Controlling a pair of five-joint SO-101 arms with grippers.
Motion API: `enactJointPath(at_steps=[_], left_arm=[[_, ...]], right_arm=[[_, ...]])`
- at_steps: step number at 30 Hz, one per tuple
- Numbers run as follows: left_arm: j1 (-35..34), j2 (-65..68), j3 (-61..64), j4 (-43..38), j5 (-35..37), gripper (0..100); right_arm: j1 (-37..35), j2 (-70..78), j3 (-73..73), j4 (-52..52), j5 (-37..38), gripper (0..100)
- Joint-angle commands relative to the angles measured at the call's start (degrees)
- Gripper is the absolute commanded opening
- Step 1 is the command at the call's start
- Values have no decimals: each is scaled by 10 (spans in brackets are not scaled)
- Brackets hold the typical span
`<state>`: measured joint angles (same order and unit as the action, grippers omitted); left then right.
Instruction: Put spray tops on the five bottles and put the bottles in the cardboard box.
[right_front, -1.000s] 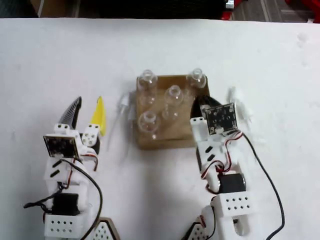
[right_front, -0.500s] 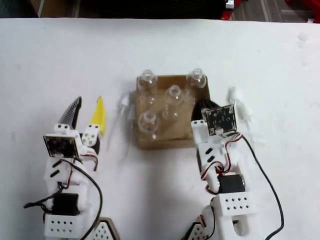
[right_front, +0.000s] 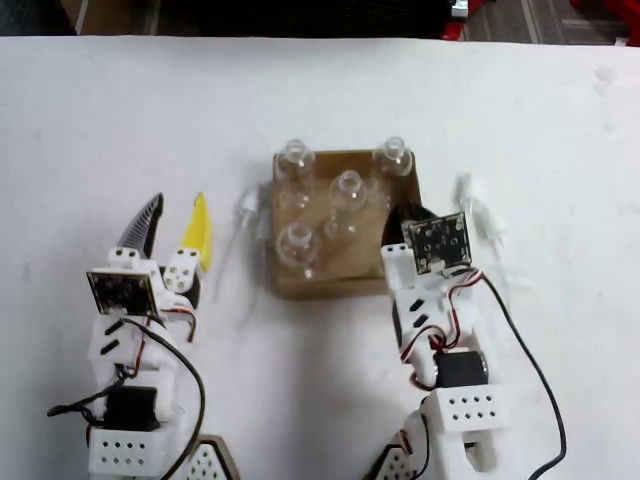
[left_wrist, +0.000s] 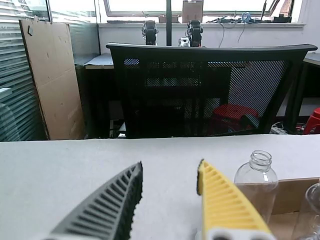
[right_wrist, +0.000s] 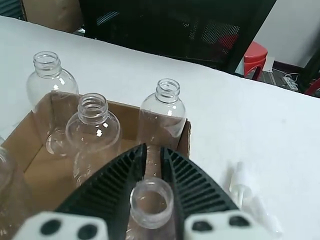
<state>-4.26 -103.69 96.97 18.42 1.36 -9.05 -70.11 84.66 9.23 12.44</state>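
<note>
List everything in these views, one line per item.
Clear plastic bottles: five, uncapped; four stand in the box, and one is between the right pincer's fingers at the box's right edge.
Brown cardboard box: one, at the table's centre.
White spray tops: two left of the box, at least two right of it.
White table: one, under everything.
Black mesh chair: one, behind the table.
Flat cardboard sheet: one, brown, leaning upright behind the table.
Left pincer: one black finger and one yellow, open, left of the box.
Right pincer: black, shut on a bottle.
</note>
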Motion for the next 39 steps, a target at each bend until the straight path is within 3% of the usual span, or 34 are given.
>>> enactJointPath(at_steps=[1, 4, 33, 39], left_arm=[[7, -10, 0, 2, -7, 166], [7, -10, 0, 2, -7, 166], [7, -10, 0, -2, -7, 166], [7, -10, 0, -2, -7, 166]], right_arm=[[7, -5, -5, -12, -3, 57], [7, -5, -5, -12, -2, 111], [0, -9, 3, -29, -4, 111], [0, -19, 2, -29, -4, 239]])
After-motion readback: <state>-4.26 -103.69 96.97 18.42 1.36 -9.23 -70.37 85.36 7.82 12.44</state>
